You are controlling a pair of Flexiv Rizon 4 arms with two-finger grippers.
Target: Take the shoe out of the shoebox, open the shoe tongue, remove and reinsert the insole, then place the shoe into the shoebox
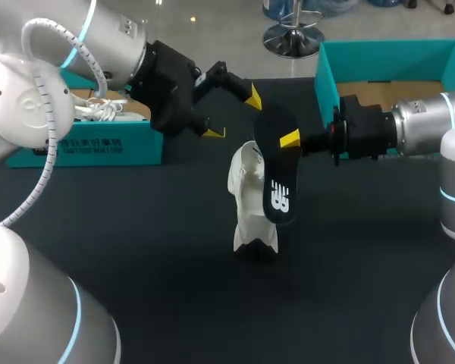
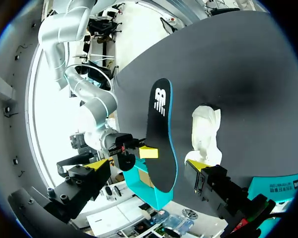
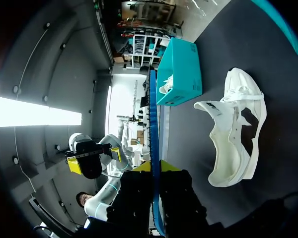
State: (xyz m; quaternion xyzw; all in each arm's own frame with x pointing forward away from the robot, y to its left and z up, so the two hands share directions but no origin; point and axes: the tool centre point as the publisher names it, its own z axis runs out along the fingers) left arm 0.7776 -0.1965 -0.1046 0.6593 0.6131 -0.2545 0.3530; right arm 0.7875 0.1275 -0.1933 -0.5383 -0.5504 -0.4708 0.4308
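Far left of the shoe (image 1: 250, 201), a teal box (image 1: 98, 144) is half hidden behind the left arm. The left gripper (image 1: 233, 115) is held beyond the shoe, to its left, fingers spread with nothing between them. The white shoe lies lengthwise on the table (image 1: 136, 250), opened wide. Just right of it, the black insole (image 1: 279, 163) is pinched on both faces by the right gripper (image 1: 292, 140); one finger is hidden behind it. Further right, a second box (image 1: 394, 61) is partly covered by the right arm.

A robotics lab, plainly: a grey left arm (image 1: 76, 38) and right arm (image 1: 425, 125) hang over a dark table (image 1: 136, 250), with a teal shoebox (image 1: 98, 148) at the table's far left and a second teal box (image 1: 341, 64) at its far right.
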